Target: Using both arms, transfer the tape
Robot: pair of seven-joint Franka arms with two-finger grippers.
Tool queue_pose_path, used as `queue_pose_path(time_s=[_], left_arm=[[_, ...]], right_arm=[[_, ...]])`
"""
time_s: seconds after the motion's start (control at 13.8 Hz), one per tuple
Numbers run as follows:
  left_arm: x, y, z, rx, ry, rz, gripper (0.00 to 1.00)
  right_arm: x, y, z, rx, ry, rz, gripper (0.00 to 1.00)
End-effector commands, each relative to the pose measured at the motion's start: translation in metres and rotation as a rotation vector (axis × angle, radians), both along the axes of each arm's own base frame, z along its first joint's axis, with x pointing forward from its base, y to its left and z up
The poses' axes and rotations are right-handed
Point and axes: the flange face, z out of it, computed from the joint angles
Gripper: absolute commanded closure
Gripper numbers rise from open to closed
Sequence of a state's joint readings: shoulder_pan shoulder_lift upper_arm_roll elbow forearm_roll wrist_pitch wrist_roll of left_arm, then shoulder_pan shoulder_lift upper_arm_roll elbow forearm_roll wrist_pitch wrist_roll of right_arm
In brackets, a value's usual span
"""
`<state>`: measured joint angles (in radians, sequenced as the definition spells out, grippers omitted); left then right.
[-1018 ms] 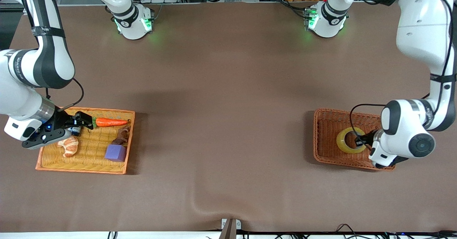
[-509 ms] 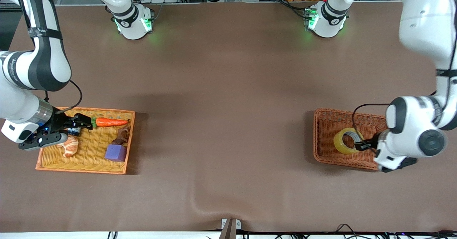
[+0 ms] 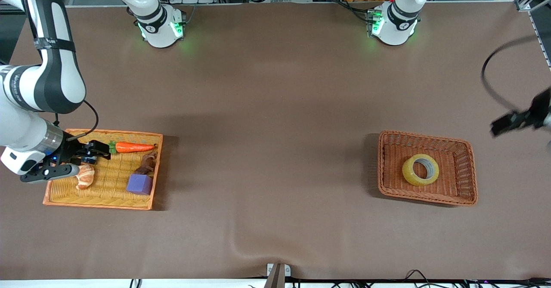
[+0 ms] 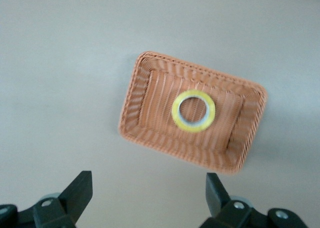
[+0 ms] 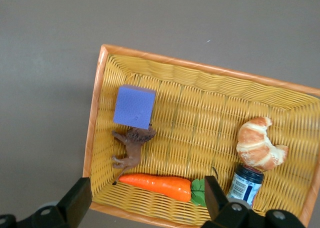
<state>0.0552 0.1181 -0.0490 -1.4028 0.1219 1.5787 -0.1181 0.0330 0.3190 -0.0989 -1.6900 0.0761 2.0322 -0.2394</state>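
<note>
The tape [image 3: 408, 171], a yellowish ring with a grey-white core, lies flat in the brown wicker basket [image 3: 471, 171]. It also shows in the left wrist view [image 4: 175, 111], inside that basket [image 4: 131, 103]. My left gripper [image 3: 506, 124] is open and empty. It is up in the air over the bare table, beside the basket toward the left arm's end, and it shows open in its wrist view [image 4: 147, 185]. My right gripper [image 3: 95, 149] is open and empty. It hovers over the yellow basket [image 3: 99, 204] and shows open in its wrist view [image 5: 146, 188].
The yellow basket [image 5: 95, 123] holds a carrot [image 3: 131, 147], a croissant [image 3: 85, 176], a purple cube [image 3: 139, 184], a brown toy animal [image 3: 147, 164] and a small dark jar [image 5: 245, 184]. The brown table cover has a wrinkle [image 3: 241, 245] near the front edge.
My left gripper has let go of the tape and swung up and away toward the left arm's end of the table. The tape now lies flat in the brown basket. My right gripper has barely shifted.
</note>
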Motion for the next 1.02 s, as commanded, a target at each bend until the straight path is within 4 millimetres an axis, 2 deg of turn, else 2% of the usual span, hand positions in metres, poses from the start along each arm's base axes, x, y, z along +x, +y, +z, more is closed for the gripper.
queue_pose_path(time_s=[0.0,0.15,0.29,0.51,0.65,0.95], left_arm=[[-0.046,0.002,0.038,-0.008,0.012,-0.104,0.00],[-0.064,0.001,0.054,-0.046,0.010,-0.119,0.00],[-0.063,-0.006,0.055,-0.073,0.004,-0.124,0.00],[-0.060,-0.012,0.052,-0.116,0.006,-0.137,0.00],[-0.055,-0.017,0.045,-0.141,0.018,-0.145,0.00],[-0.048,-0.024,0.034,-0.189,0.033,-0.149,0.00]], right_arm=[[-0.016,-0.005,0.037,-0.015,0.052,-0.031,0.00],[-0.038,-0.016,0.087,-0.022,0.030,-0.043,0.00],[-0.062,-0.017,0.132,-0.014,0.015,-0.047,0.00],[-0.081,-0.008,0.164,-0.009,0.006,-0.056,0.00],[-0.088,-0.009,0.178,-0.008,-0.004,-0.075,0.00],[-0.088,-0.006,0.178,-0.020,-0.004,-0.066,0.00]])
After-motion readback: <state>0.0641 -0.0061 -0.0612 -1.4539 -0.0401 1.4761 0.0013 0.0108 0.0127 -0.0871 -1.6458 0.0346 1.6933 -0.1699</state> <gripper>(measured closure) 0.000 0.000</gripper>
